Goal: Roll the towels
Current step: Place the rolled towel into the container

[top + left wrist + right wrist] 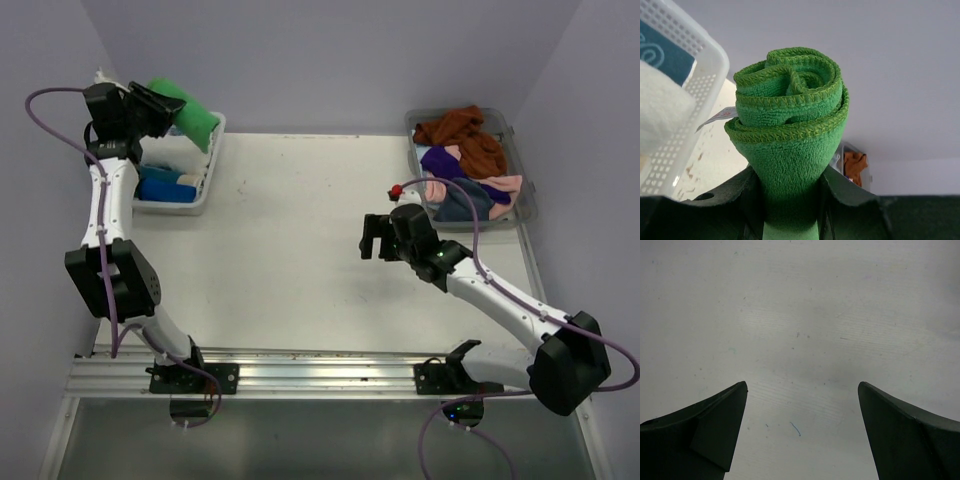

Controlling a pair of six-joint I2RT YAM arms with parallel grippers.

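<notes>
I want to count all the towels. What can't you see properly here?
Top view: left gripper and green towel cover part of the white basket.
Top view: the clear tub's piled towels may bury lower ones.
Left wrist view: the edge cuts off the basket.
Right wrist view: only table, no towels.

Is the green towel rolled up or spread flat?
Rolled up. The green towel shows spiral layers at its end, and the left end effector grips it.

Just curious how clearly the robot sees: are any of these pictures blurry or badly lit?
Left wrist view: the green towel is sharp, the white basket beside it softer. Right wrist view: dark fingers slightly blurred, table softly lit. Top external view: soft, even light, no glare.
</notes>
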